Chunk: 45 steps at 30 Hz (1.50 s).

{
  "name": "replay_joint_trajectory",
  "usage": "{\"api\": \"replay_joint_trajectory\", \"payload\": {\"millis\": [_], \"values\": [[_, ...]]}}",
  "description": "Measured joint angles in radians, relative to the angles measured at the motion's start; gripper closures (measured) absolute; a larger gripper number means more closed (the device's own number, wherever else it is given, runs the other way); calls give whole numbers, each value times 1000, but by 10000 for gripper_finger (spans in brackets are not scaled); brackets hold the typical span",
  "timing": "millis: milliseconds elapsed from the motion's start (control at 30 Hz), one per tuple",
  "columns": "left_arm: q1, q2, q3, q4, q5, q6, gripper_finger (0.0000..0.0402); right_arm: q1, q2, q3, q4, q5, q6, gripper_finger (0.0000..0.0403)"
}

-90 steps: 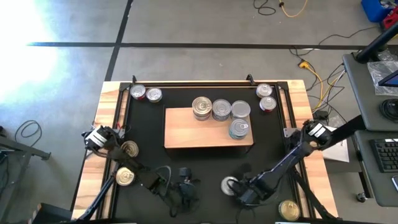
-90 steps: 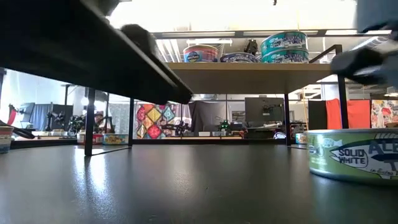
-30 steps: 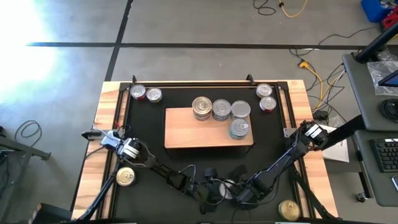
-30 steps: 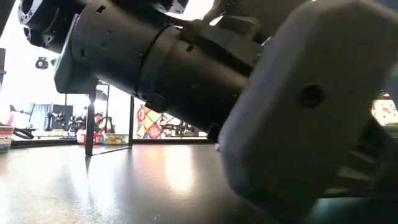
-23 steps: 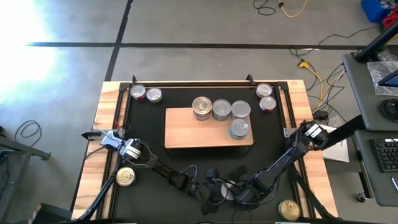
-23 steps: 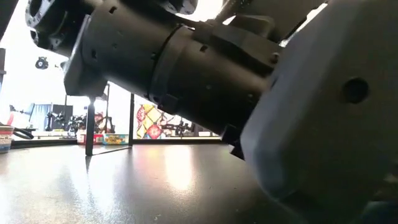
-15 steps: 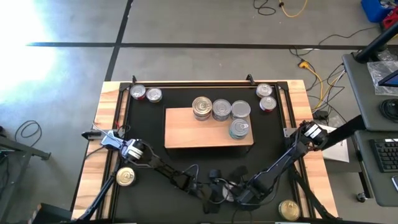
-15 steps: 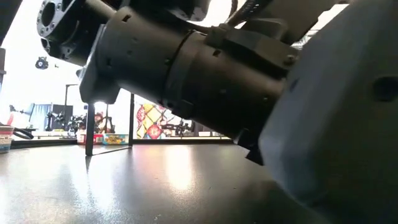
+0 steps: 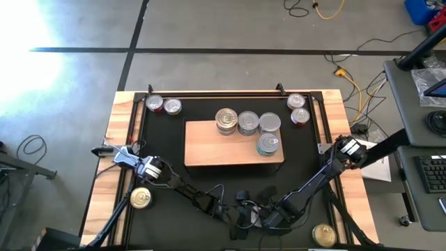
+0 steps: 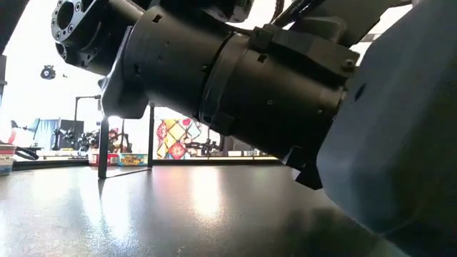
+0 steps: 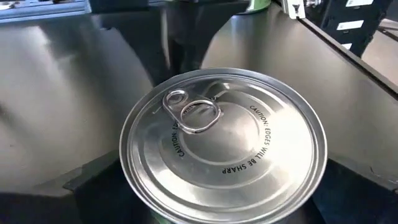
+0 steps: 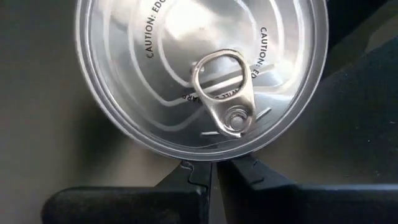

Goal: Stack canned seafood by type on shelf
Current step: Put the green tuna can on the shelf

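1. The left hand [image 9: 245, 216] sits low at the near middle of the black-matted bench [image 9: 167, 139], its fingers spread wide on either side of a short round silver tin with a pull-tab lid [image 11: 222, 146] (not yet closed on it).
2. The right hand [image 12: 213, 171] is right beside that tin [image 12: 200, 74], its fingers pressed together with their tips at the tin's rim, gripping nothing.
3. The pale rectangular light-wood shelf [image 9: 216, 150] lies mid-bench, carrying silver-topped tins [image 9: 247, 125], two of them stacked, along its far edge and right end.
4. Other tins stand at the far-left corner [image 9: 162, 105], the far-right corner [image 9: 297, 108], near-left [image 9: 140, 199] and near-right [image 9: 323, 234].
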Motion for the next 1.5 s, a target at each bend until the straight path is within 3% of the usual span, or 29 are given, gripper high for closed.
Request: {"api": "replay_joint_trajectory", "payload": {"millis": [100, 200, 367, 600, 800, 1000, 1167, 1500], "values": [[-3, 0, 19, -24, 0, 9, 9, -4, -1, 2, 6, -1, 3, 390], [-6, -5, 44, -71, 7, 18, 18, -11, -1, 4, 33, 67, 15, 390], [-19, -35, 84, -185, -27, 14, 28, -11, -16, 8, 21, 65, 65, 390], [-44, -141, 65, -393, -83, -50, 30, -6, -45, 81, -179, 20, 74, 390], [-64, -263, -82, -439, -161, -75, 31, -6, -66, 196, -368, 17, 70, 390], [-104, -510, -312, -471, -273, -187, 31, -5, -76, 332, -429, 25, 140, 390], [-143, -755, -447, -486, -335, -255, 30, -5, -72, 468, -418, 143, 176, 390], [-171, -1019, -377, -890, -338, -281, 28, -17, -10, 708, -301, 440, 110, 390]]}}
